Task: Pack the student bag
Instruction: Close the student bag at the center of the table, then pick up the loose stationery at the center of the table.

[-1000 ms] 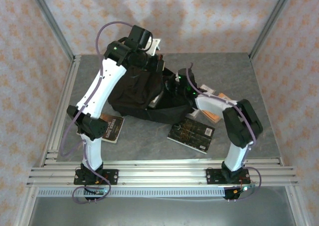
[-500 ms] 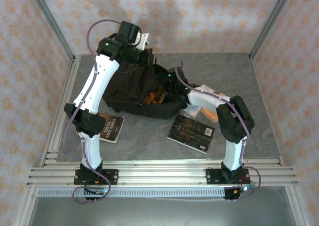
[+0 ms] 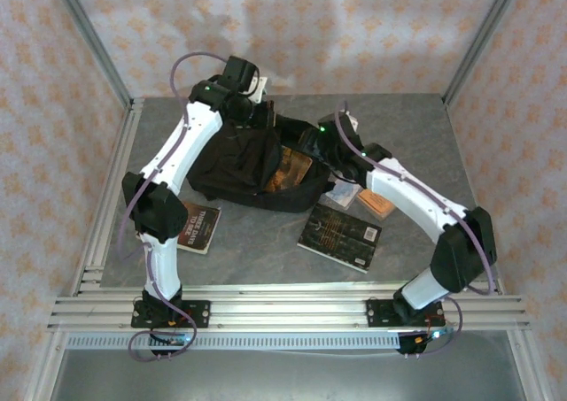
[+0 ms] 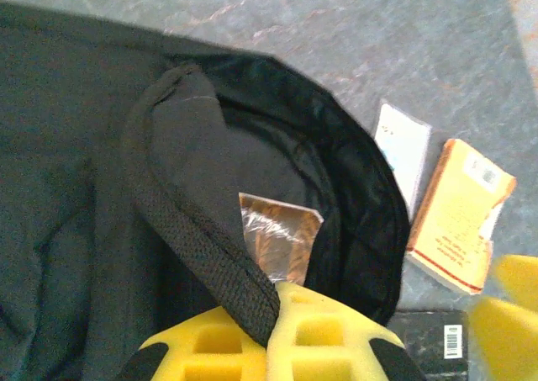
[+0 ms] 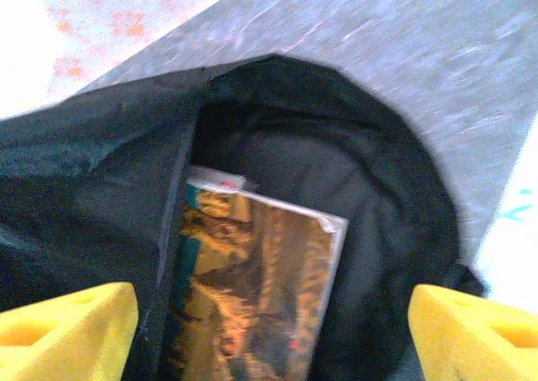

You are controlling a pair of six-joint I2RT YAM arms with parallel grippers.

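**Status.** The student bag (image 3: 239,166) lies on the surface (image 3: 407,122), toward 11 o'clock from the surface centre. Its mouth is open toward 3 o'clock.

**Change.** One second earlier, the right pincer (image 3: 321,142) sits deep in the mouth with its arm folded. It now stands back above the opening with its arm stretched out. In the right wrist view its jaws are spread wide and hold nothing. The brown-cover book (image 5: 252,288) lies flat inside the bag, free of any grip. The left pincer (image 4: 271,330) is clamped on the bag's mesh-edged flap at the 12 o'clock rim, as before, and holds the mouth open.

**Meaning.** Judged from this layout, a deposit is complete and the right arm is free to fetch the next item. Packing is only partly done.

**Count.**
- Student bag: one.
- Books: six.
  - Two are in the bag.
  - Four are on the surface:
    - The dark book (image 3: 199,227) lies at 7 o'clock of the bag.
    - The black book (image 3: 341,235) lies at 4 o'clock of the bag.
    - The white booklet (image 3: 344,195) and the orange book (image 3: 378,204) lie between 3 and 4 o'clock, with the booklet just beside the bag.
- Pincers: two.
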